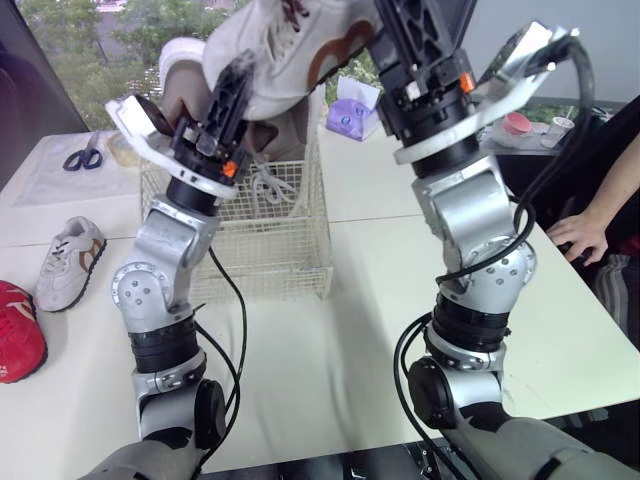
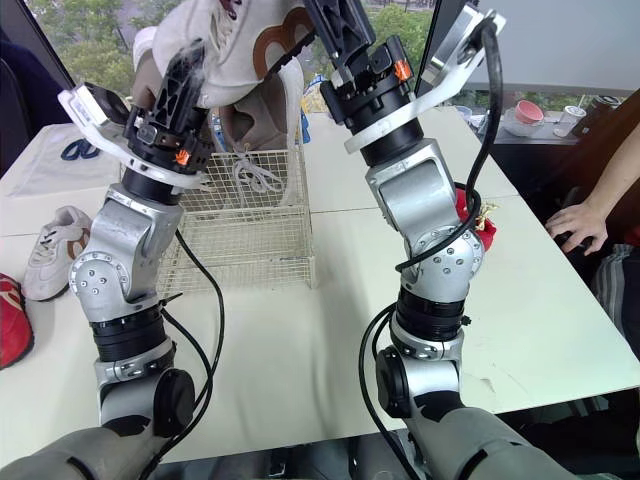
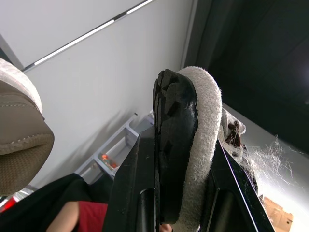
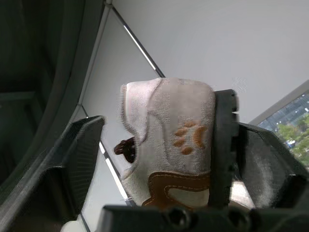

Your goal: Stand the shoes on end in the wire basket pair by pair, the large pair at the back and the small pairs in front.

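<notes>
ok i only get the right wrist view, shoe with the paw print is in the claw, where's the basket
Observer: The wire basket stands on the table, below the paw-print shoe, which is raised over it.
Operator: and the left claw
Observer: The left claw is shut on the toe of that same shoe.
Operator: any small ones out on the table
Observer: A small pale sneaker and a red shoe lie on the robot's left of the basket.

Bright daylight from the window (image 1: 80, 40) at the back, even light across the white table (image 1: 330, 340).
</notes>
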